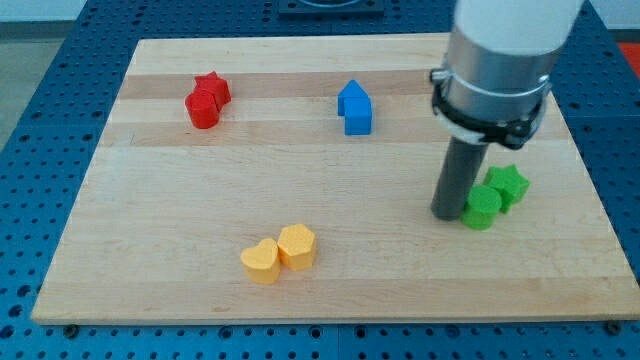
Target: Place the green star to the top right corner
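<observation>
Tip (447, 213) of my rod, a bare end holding nothing, sits touching the green cylinder (482, 208) on its left. Beyond that, up-right of my tip, lies the green star (510, 184); the corner is farther up.

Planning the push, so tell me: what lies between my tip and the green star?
In the camera view, the green cylinder sits between my tip and the green star.

I see a wooden board (330, 290) on a blue perforated table (40, 130). Two touching red blocks (207, 100) sit at the view's upper left, two touching blue blocks near the top centre, two touching yellow blocks (279, 252) near the bottom.
</observation>
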{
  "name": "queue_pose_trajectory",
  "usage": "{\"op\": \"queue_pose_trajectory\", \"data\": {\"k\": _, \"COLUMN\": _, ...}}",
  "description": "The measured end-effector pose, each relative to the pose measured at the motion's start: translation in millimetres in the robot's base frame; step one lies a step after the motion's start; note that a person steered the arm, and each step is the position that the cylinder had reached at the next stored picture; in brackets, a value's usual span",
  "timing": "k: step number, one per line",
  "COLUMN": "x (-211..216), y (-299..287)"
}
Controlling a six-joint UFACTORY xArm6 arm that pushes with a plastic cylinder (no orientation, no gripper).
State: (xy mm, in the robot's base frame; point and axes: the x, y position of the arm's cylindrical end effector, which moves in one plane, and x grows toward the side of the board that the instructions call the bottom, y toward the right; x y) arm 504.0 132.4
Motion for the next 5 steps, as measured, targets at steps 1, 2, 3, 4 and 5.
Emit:
{"op": "queue_pose_trajectory", "data": {"k": 1, "x": 1, "y": 6}}
{"op": "queue_pose_trajectory", "data": {"k": 2, "x": 36, "y": 15}}
{"op": "queue_pose_trajectory", "data": {"k": 3, "x": 62, "y": 40}}
{"op": "queue_pose_trajectory", "data": {"k": 4, "x": 68, "y": 69}}
{"op": "queue_pose_trajectory", "data": {"k": 5, "x": 47, "y": 79}}
